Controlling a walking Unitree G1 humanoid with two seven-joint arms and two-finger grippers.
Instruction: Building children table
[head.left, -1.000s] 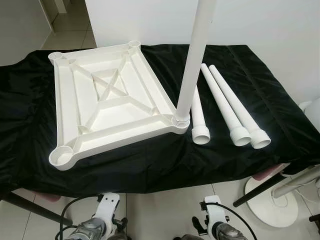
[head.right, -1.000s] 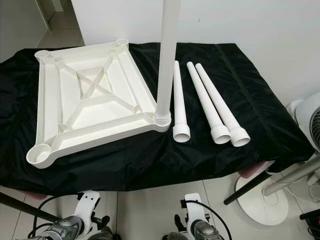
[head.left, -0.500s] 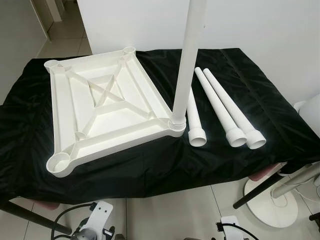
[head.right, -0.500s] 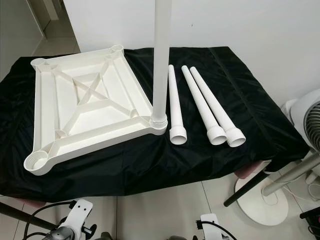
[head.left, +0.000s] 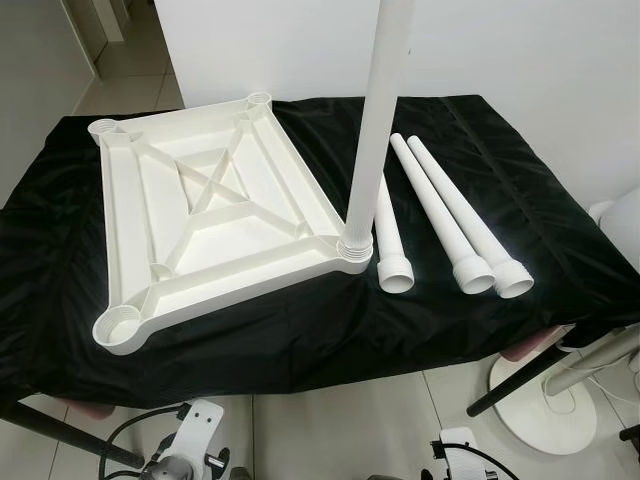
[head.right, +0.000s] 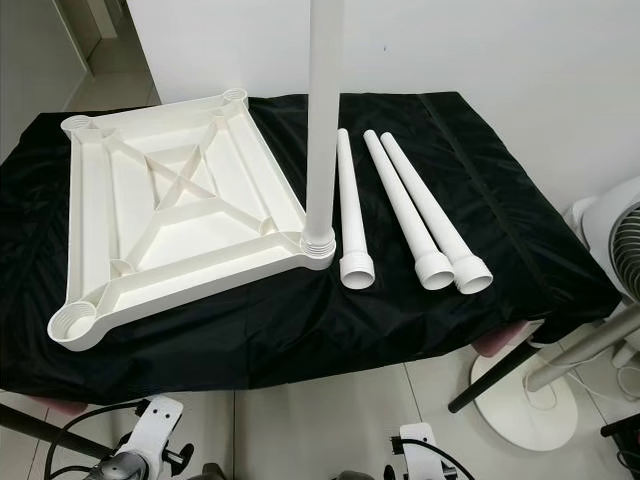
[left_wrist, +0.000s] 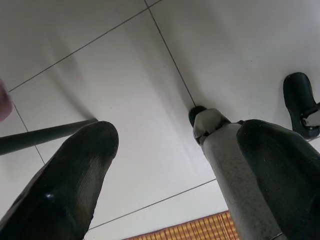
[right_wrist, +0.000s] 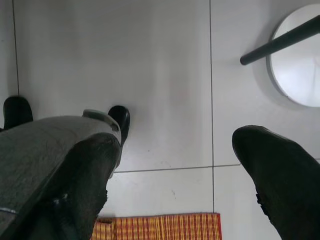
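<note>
Both the left gripper (left_wrist: 175, 175) and right gripper (right_wrist: 175, 175) hang low over the floor tiles (right_wrist: 165, 65), fingers spread wide apart, holding and touching nothing.

- left arm (head.left: 185, 458) hanging low, idle, wrist pointing at the floor
- left gripper (left_wrist: 175, 165) hanging with fingers spread apart
- right gripper (right_wrist: 175, 175) hanging low too, fingers (right_wrist: 280, 170) spread apart, nothing between
</note>
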